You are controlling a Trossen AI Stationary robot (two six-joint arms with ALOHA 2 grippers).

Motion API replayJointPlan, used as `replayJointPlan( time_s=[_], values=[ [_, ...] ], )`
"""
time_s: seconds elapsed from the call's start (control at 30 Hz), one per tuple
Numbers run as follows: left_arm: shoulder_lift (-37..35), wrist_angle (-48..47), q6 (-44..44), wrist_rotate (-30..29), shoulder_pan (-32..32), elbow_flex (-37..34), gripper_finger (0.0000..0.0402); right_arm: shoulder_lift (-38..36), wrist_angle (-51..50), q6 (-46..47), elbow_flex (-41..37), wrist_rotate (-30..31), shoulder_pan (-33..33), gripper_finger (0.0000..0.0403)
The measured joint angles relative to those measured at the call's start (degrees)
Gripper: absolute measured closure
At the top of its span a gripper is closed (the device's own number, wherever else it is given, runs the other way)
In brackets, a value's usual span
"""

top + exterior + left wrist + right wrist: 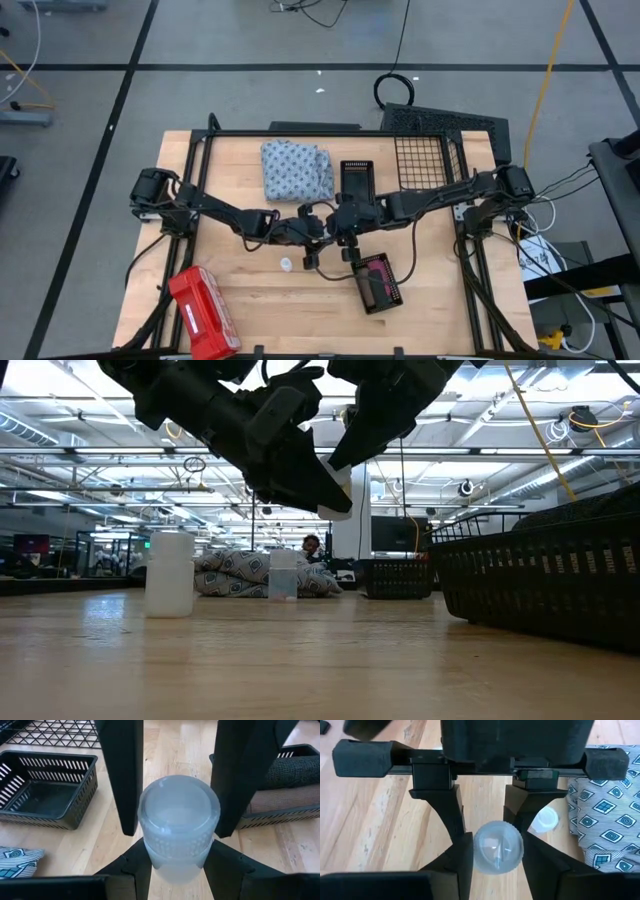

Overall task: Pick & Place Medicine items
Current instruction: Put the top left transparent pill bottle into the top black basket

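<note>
A small white round bottle [178, 820] hangs above the table's middle between both grippers, which meet tip to tip. My left gripper [178, 857] reaches in from the left and is shut on it. My right gripper [498, 851] reaches in from the right and has its fingers against the bottle's pale top [498, 845]. Two more white bottles [170, 573] [283, 575] stand upright on the wood. A black basket [378, 283] at the near right holds rolled-up cloths [280, 772]. My left gripper pinches the bottle's lower body [156, 862] between its two fingers, coming in slanting down from the table's left. The bottle is lifted clear of the table, its top up. My right gripper has its two fingers on opposite sides of the bottle's top part [476, 851], slanting down from the table's right. Its fingers [125, 780] stand above my left gripper's.
A blue-white patterned cloth [296, 168] lies at the far middle, beside a black basket [356, 178] with nothing in it. A large wire basket [425, 160] fills the far right. A red case [203, 312] lies at the near left edge.
</note>
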Motion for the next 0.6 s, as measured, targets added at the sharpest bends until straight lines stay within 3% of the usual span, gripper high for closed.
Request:
replayJointPlan(
  time_s=[0.17, 0.43, 0.6],
  values=[
    [-2.87, -3.20, -0.04, 0.62, -0.06, -0.08, 0.0244, -0.65, -0.88, 1.54, -0.03, 0.18, 0.00, 0.0275],
    [-13.92, -7.66, -0.12, -0.13, 0.43, 0.07, 0.0202, -5.47, -4.63, 2.47, -0.56, 0.29, -0.70, 0.0275],
    [-17.29, -9.84, 0.22, -0.07, 0.39, -0.07, 0.0186, -9.48, -4.72, 3.64, -0.12, 0.22, -2.56, 0.0275]
  ],
)
